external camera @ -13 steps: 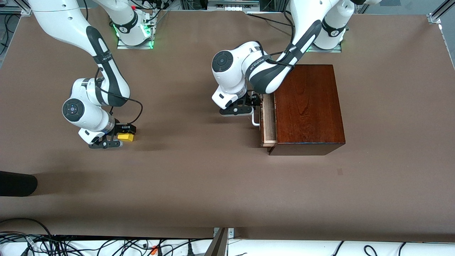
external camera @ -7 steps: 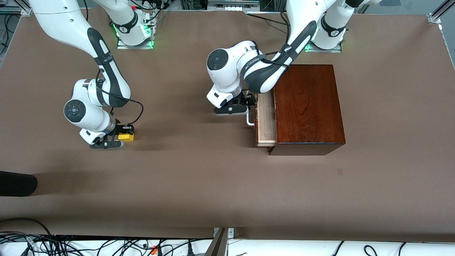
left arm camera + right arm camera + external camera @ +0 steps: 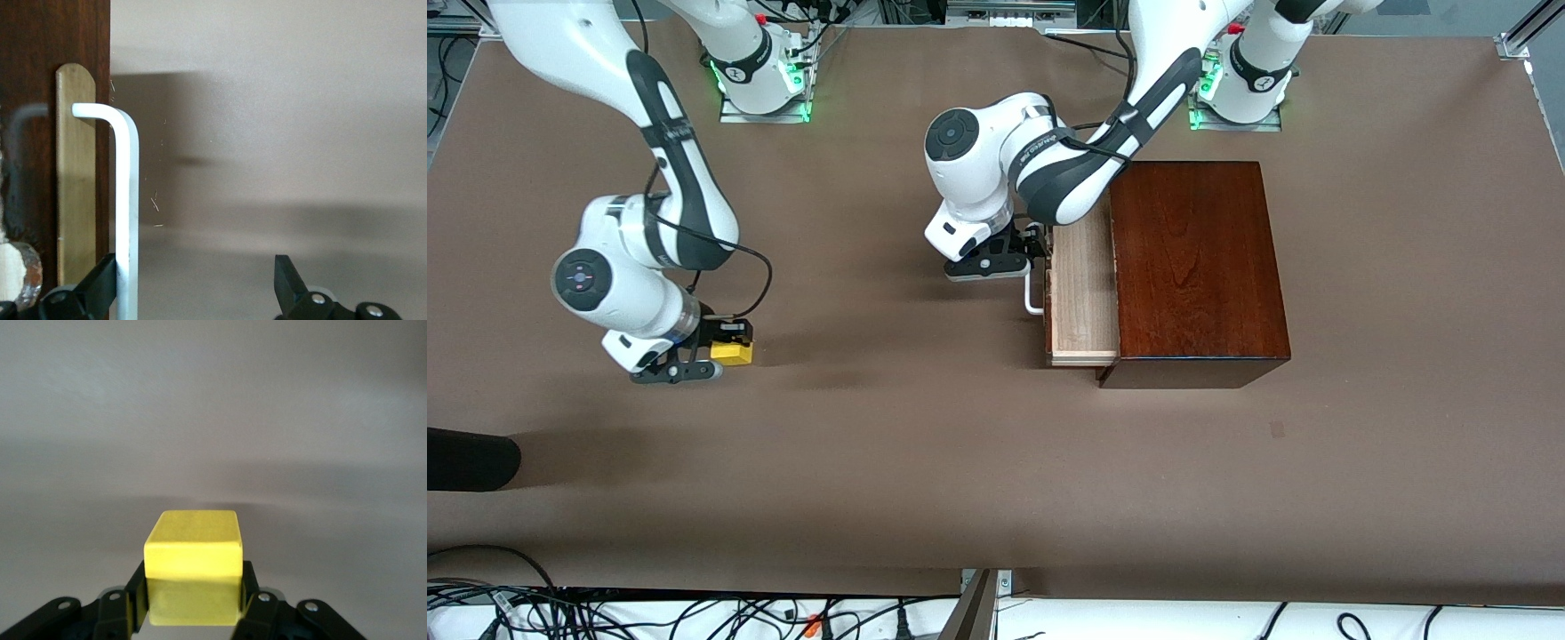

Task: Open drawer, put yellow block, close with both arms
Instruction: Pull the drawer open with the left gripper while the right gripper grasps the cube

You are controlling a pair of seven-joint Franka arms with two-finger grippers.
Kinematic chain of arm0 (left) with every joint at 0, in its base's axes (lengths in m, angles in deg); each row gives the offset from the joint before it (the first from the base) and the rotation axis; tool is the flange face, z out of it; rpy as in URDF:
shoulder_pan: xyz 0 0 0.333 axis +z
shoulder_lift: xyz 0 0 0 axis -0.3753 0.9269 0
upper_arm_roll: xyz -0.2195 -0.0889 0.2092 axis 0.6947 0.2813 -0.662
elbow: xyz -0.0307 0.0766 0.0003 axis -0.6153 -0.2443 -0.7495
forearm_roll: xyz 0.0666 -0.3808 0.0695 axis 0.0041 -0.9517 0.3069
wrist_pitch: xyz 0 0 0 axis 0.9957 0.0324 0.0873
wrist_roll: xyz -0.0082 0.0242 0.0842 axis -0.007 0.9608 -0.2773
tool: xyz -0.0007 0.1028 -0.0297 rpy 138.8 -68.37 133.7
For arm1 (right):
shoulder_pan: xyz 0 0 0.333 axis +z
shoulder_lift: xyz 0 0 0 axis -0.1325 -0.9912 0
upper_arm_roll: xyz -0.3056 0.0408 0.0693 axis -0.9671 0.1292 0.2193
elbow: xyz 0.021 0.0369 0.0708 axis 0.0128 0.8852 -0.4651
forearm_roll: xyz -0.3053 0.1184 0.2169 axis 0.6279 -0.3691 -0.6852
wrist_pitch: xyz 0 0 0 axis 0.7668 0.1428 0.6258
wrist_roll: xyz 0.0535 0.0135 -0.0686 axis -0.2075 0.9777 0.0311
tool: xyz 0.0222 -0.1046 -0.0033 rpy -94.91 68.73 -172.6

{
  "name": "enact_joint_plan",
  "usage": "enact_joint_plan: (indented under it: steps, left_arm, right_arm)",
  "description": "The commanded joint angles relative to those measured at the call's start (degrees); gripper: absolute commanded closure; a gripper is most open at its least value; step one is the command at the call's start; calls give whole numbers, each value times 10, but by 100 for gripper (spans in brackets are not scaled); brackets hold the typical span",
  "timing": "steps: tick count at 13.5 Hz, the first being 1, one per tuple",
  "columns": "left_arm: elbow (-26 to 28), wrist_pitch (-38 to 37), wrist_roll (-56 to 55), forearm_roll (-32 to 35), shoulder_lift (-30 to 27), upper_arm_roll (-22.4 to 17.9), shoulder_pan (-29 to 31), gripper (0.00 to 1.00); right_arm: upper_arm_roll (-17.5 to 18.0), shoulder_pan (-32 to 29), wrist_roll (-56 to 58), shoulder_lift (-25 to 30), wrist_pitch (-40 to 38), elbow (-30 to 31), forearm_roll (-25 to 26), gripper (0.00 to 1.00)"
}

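My right gripper (image 3: 710, 354) is pinching the yellow block (image 3: 731, 354), one finger (image 3: 131, 603) against each side of the cube, and in the right wrist view the block (image 3: 193, 568) fills the space between them with bare brown table (image 3: 925, 462) spreading out past it. I hold it low over the table toward the right arm's end, well apart from the wooden box (image 3: 1196, 271). My left gripper (image 3: 1030, 252) is at the drawer (image 3: 1082, 293), which stands pulled partway out of the box with its pale wood tray showing and its dark front facing the right arm's end of the table. In the left wrist view my fingers (image 3: 100, 287) are spread wide, one of them touching the white handle (image 3: 127, 213) on the side toward the drawer front, the other standing well clear of the bar over open table, so I am hooked on the handle (image 3: 1033, 293) and not squeezing it. The box sits toward the left arm's end, its glossy top uncovered except where my left arm (image 3: 1067, 169) crosses above one corner.
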Motion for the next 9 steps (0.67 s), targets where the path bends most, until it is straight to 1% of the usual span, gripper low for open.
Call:
enact_joint_plan:
  steps: [1,3,5,6,9]
  left_arm:
    - [-47,1,-25,-6,26,4,-22,0]
    - [-48,2,-26,-6,27,4,-24,0]
    - [-69,2,-31,-12,39,3,-29,0]
    - [-80,2,-31,-13,47,3,-33,0]
    - [-87,3,-32,-13,49,4,-35,0]
  right_arm:
    - [1,1,13,21,-92,-52,-1,69]
    - [1,1,14,42,-139,-75,-1,68]
    - [-1,1,21,60,-183,-97,-1,68]
    - [-1,1,21,65,-201,-108,-2,68]
    - [-2,1,22,67,-257,-147,-2,68]
